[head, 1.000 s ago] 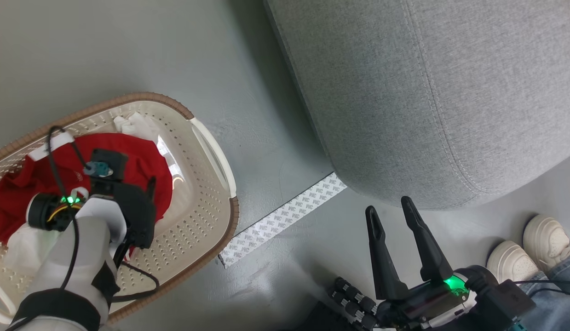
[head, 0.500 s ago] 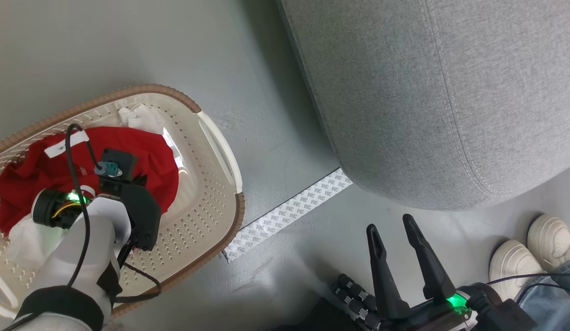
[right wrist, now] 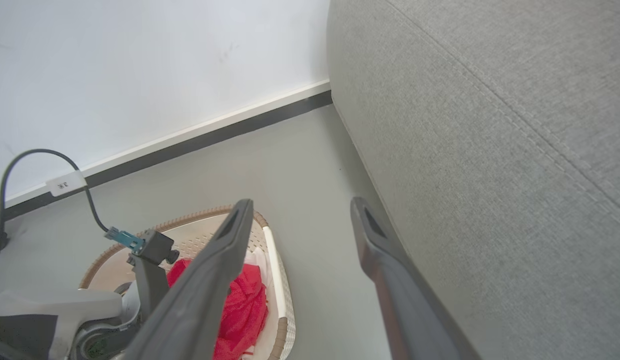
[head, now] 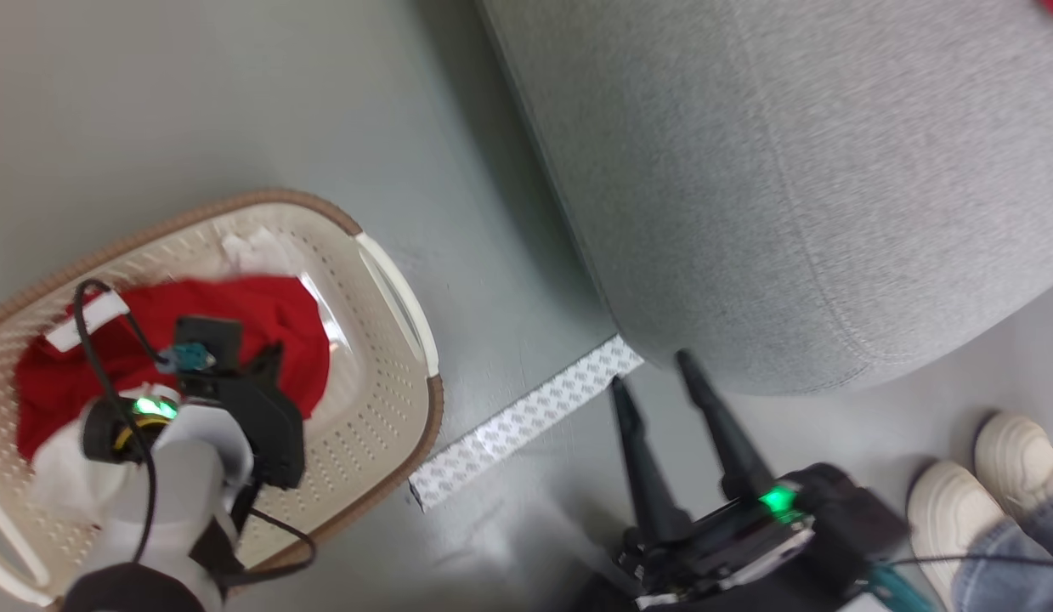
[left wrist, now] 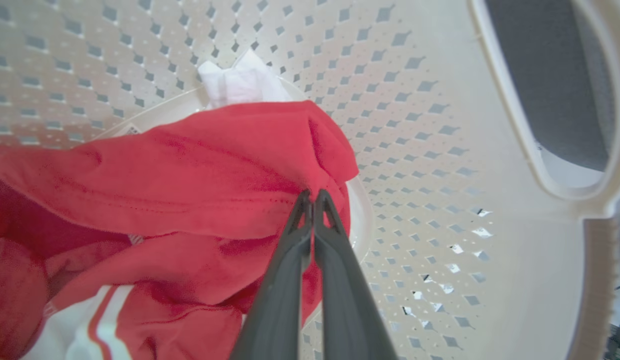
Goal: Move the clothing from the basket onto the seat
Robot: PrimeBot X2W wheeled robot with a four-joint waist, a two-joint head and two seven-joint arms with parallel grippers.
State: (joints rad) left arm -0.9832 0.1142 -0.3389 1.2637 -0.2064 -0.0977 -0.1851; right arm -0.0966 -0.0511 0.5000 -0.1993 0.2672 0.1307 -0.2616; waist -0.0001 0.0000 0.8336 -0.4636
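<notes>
Clothing point(left wrist: 214, 170) sits heaped toward the left end of the basket point(head: 382, 399), red cloth with white stripes showing in its lower folds. A small white piece point(left wrist: 239, 82) lies against the basket's far wall just beyond it. Your left gripper point(left wrist: 312, 197) is down inside the basket with its jaws pressed together, pinching a ridge of the red fabric near the garment's right-hand edge; the cloth puckers toward the tips. Your right gripper point(head: 651, 372) hangs over the floor with its jaws spread and nothing between them, its tips close to the front corner of the seat point(head: 789, 170). The basket stands on the floor apart from that corner, with a strip of patterned tape point(head: 526, 416) lying between them. A person's pale shoes point(head: 985, 476) stand by the seat's front edge on your right. Treat the load as light, limp and thin. It will not hold a shape, it will drape and trail below the pinch, and a hem could catch on the basket's brown rim as it comes out. A pinch on a single fold near an edge is probably enough for the weight. The rest will hang long, though, so expect to need a high lift before you cross to the seat. If the fold slips, take hold deeper, where the layers bunch thickly toward the middle of the heap.
</notes>
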